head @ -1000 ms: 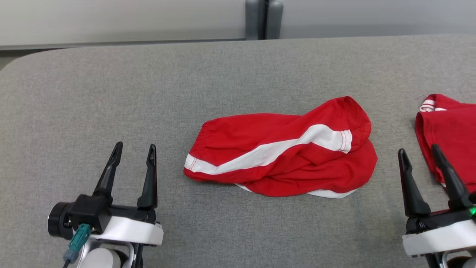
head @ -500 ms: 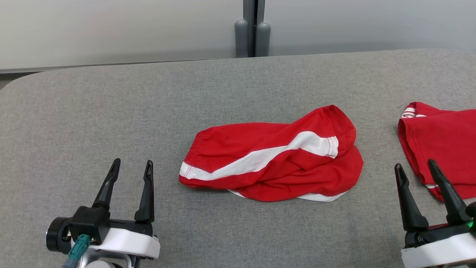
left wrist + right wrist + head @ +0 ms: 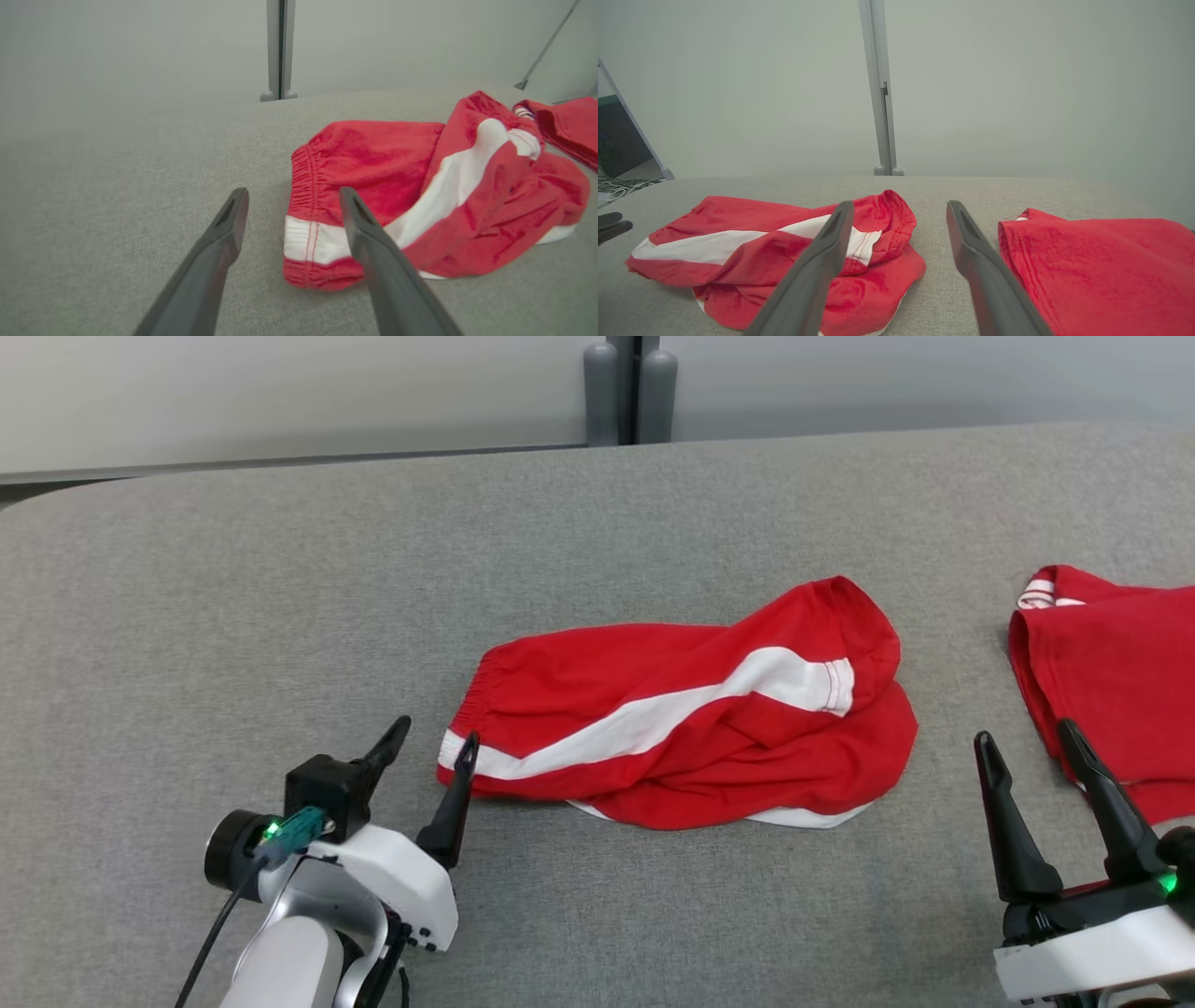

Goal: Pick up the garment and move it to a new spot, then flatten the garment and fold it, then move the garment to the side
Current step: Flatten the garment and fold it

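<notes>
Flanking the red garment (image 3: 672, 728), left end effector (image 3: 436, 733) and right end effector (image 3: 1022, 733) stand spread.

table (image 3: 280, 569): bears both garments; post (image 3: 628, 387) behind its far edge
garment (image 3: 681, 728): on the table's middle
second garment (image 3: 1111, 691): right of the garment, apart from it
left gripper (image 3: 437, 730): at the garment's left end
right gripper (image 3: 1022, 731): near side, before the gap between the garments

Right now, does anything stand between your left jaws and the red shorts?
Nothing visible does. The left gripper, jaws open, is at the waistband corner of the shorts, with bare grey table around. The other red garment lies well off to the right.
</notes>
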